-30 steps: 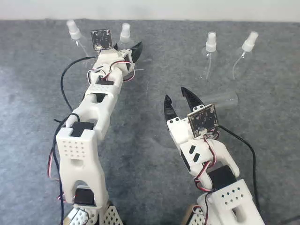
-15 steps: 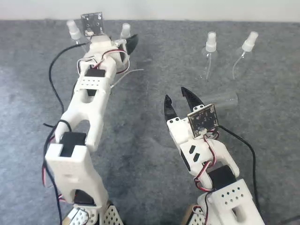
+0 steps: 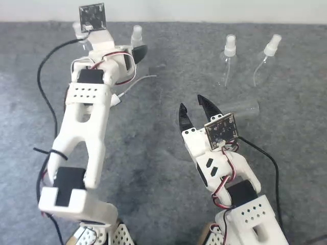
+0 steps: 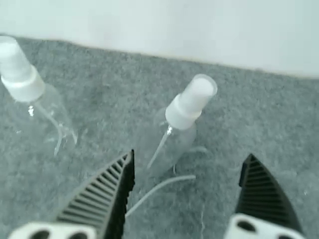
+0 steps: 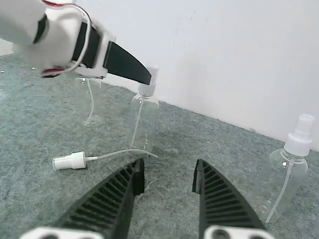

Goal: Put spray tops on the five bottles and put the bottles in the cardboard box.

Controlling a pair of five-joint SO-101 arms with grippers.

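Observation:
Two capped clear spray bottles point(image 3: 136, 37) point(image 3: 79, 28) stand at the far left. My left gripper point(image 3: 134, 50) hovers open just in front of them; its own view has the nearer bottle point(image 4: 182, 117) between the fingers' line and the other bottle point(image 4: 30, 94) off to the side. A loose spray top point(image 3: 138, 84) with its long tube lies on the mat close by, also seen as the spray top point(image 5: 70, 161). Two more capped bottles point(image 3: 229, 53) point(image 3: 270, 51) stand at the far right. An uncapped bottle point(image 3: 244, 108) lies beside my right gripper point(image 3: 191, 102), which is open and holds nothing.
Grey felt mat point(image 3: 163, 153) covers the table, with a white wall behind the bottles. The left arm's body stretches over the left half of the mat. Bare mat lies between the two arms and between the bottle pairs.
The left arm has lifted its open gripper and swung left, drawing it back from the bottle it was at. The right arm has not moved.

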